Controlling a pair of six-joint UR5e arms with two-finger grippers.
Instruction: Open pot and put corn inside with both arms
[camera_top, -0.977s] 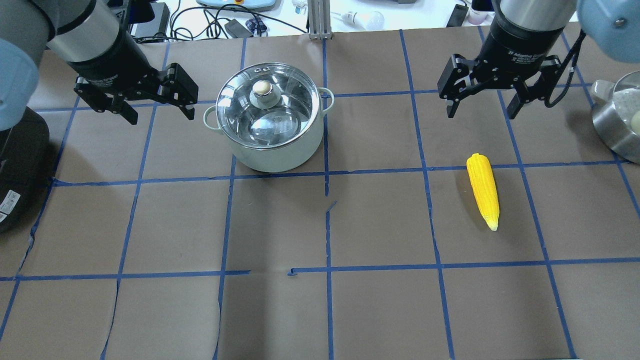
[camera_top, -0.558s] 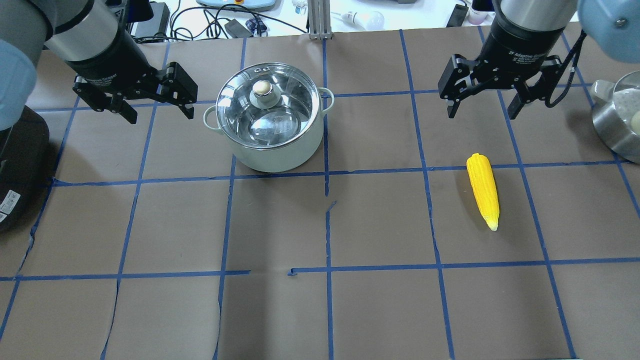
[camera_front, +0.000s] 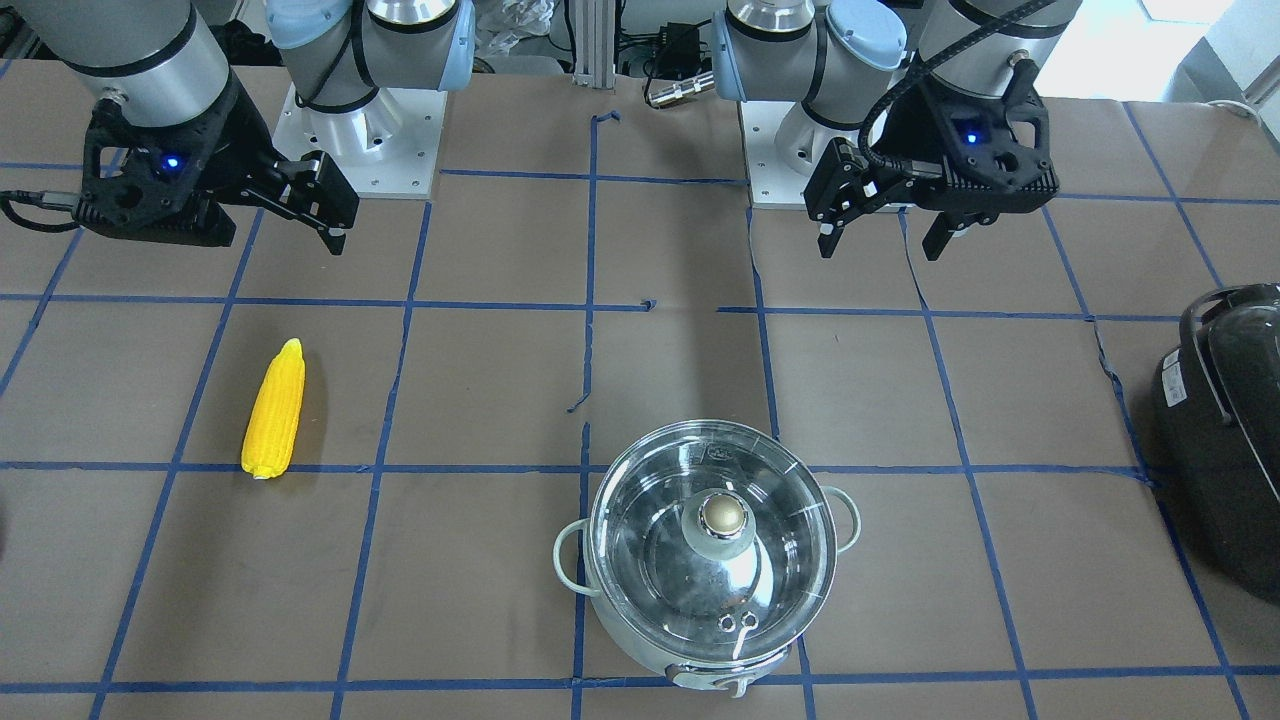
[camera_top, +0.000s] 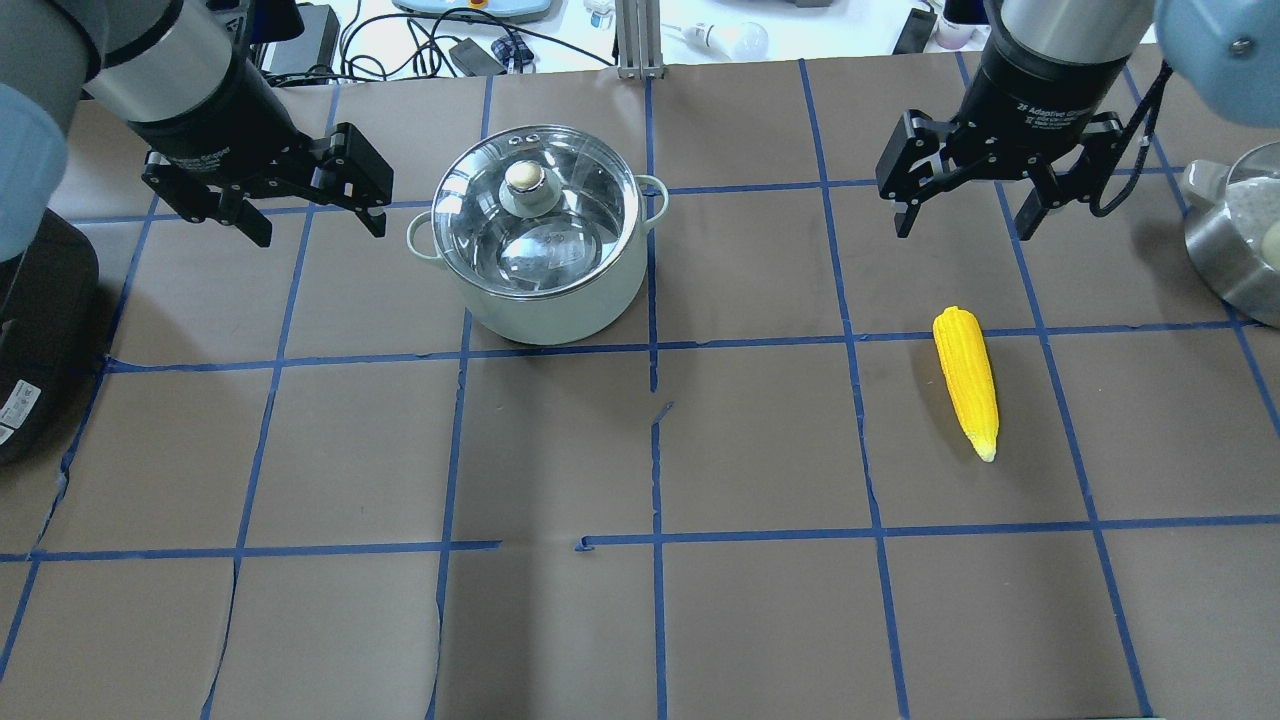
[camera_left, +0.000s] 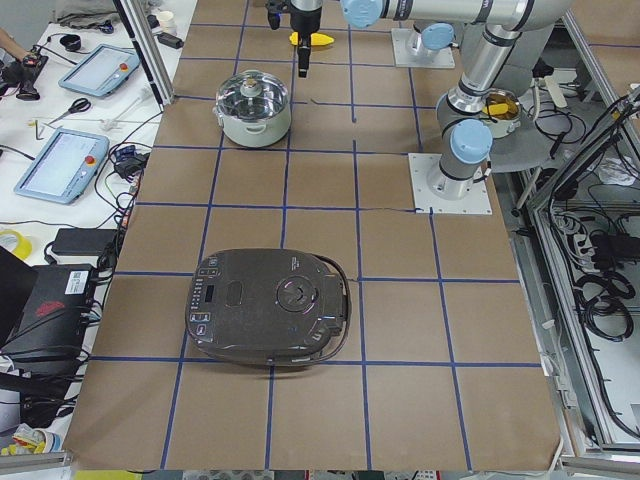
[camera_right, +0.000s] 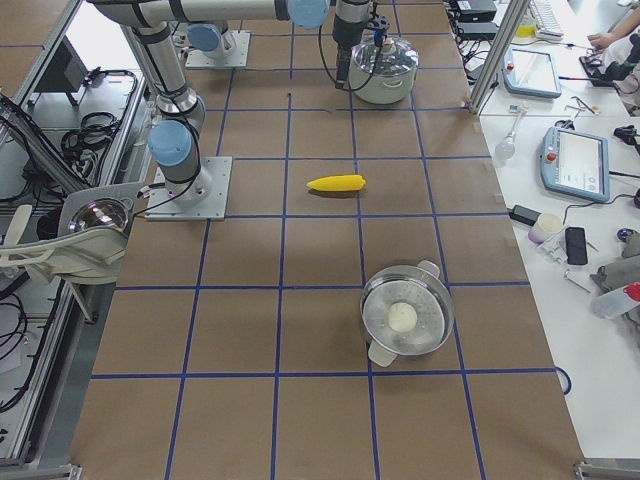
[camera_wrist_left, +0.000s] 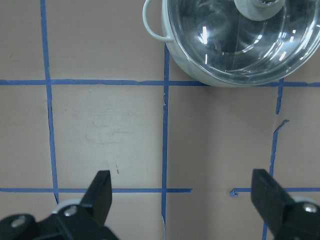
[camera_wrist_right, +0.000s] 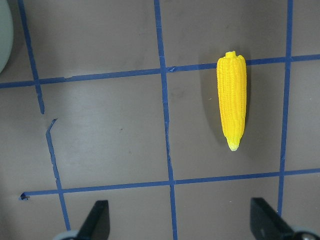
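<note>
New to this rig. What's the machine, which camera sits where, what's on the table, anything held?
Two silver-grey jointed robot arms work at a brown table taped into blue squares. Views: one from behind the robot, one facing it (sides mirrored), one from each table end, one on each wrist looking down past its fingers. On the table: a round pale-green steel pot with its clear glass lid on, a yellow toy corn cob, a black appliance and a second steel pot. The left gripper hangs near the pot, the right gripper near the corn; both are open and hold nothing.
</note>
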